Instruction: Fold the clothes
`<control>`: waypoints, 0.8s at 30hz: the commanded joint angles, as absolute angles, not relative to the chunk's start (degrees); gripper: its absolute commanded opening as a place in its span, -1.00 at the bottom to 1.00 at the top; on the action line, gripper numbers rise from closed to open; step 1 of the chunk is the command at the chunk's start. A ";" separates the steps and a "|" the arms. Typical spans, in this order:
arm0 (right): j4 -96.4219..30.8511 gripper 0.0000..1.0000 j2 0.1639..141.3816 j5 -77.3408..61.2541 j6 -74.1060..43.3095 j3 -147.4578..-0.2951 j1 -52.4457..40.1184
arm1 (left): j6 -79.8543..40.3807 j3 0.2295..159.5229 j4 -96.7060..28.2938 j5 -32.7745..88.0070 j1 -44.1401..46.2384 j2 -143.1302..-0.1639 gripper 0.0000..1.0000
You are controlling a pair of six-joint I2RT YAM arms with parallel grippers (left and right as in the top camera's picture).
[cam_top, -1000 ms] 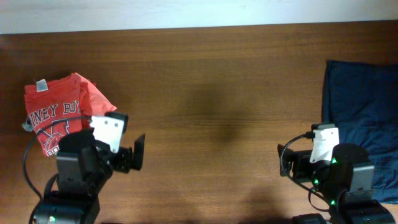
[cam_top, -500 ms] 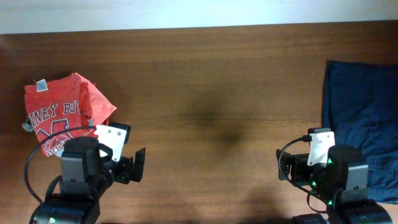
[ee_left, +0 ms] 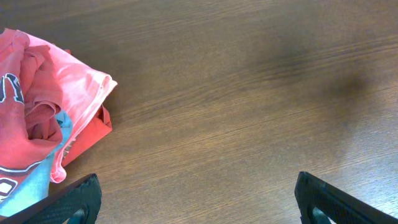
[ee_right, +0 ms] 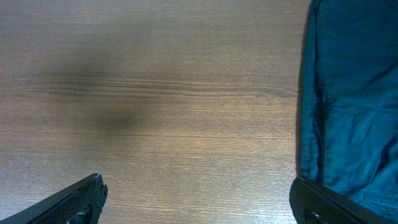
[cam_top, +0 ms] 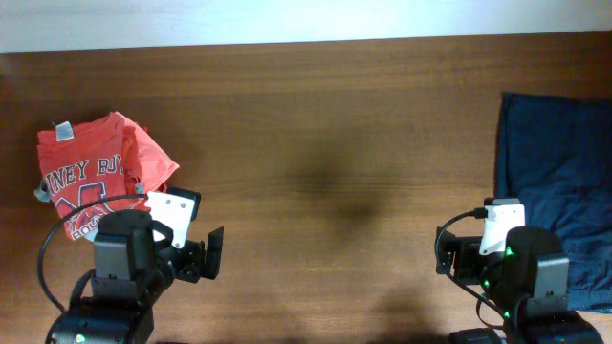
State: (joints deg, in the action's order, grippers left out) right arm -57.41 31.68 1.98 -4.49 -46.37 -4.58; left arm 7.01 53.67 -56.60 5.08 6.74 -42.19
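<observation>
A crumpled coral-orange T-shirt (cam_top: 96,172) with white lettering and a white neck tag lies at the table's left. In the left wrist view the T-shirt (ee_left: 37,106) shows a grey-teal piece (ee_left: 28,186) tucked in its folds. A navy garment (cam_top: 559,182) lies spread flat at the right edge. My left gripper (cam_top: 189,250) hovers just right of the shirt's near corner, open and empty (ee_left: 198,186). My right gripper (cam_top: 473,253) is open over bare wood (ee_right: 198,186), with the navy garment (ee_right: 354,93) beside its right finger.
The brown wooden table (cam_top: 325,143) stretches between the two garments. A pale wall strip (cam_top: 287,19) runs along the far edge. Both arm bases sit at the near edge.
My left arm has drawn back toward the near edge, away from the shirt. The right arm has shifted slightly right and back. Both grippers stay open.
</observation>
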 commanded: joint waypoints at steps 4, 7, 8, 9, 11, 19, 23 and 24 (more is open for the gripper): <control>-57.87 0.97 25.93 3.68 -4.95 -46.00 -4.47 | 6.50 53.39 -56.71 4.67 6.72 -41.93 0.98; -59.07 0.97 22.09 3.64 -4.95 -46.00 -4.47 | 6.50 53.39 -56.71 4.67 6.72 -41.91 0.98; -59.37 0.97 20.71 3.36 -4.97 -46.00 -4.47 | 6.50 53.39 -56.71 4.67 6.72 -41.93 0.98; -59.33 0.98 19.16 3.16 -4.97 -45.98 -4.49 | 6.50 53.39 -56.71 4.67 6.72 -41.93 0.98; -59.33 0.97 16.21 1.91 -4.97 -45.87 -4.47 | 6.50 53.39 -56.71 4.67 6.72 -41.91 0.98; -54.04 0.97 3.07 1.76 -4.95 -39.00 -4.47 | 6.50 53.39 -56.71 4.67 6.72 -41.93 0.98; -44.51 0.97 0.43 1.69 -4.95 -30.96 -4.47 | 6.50 53.39 -56.71 4.67 6.72 -41.91 0.98; -41.63 0.97 0.21 1.19 -4.93 -28.97 -4.54 | 6.50 53.39 -56.71 4.67 6.72 -41.91 0.98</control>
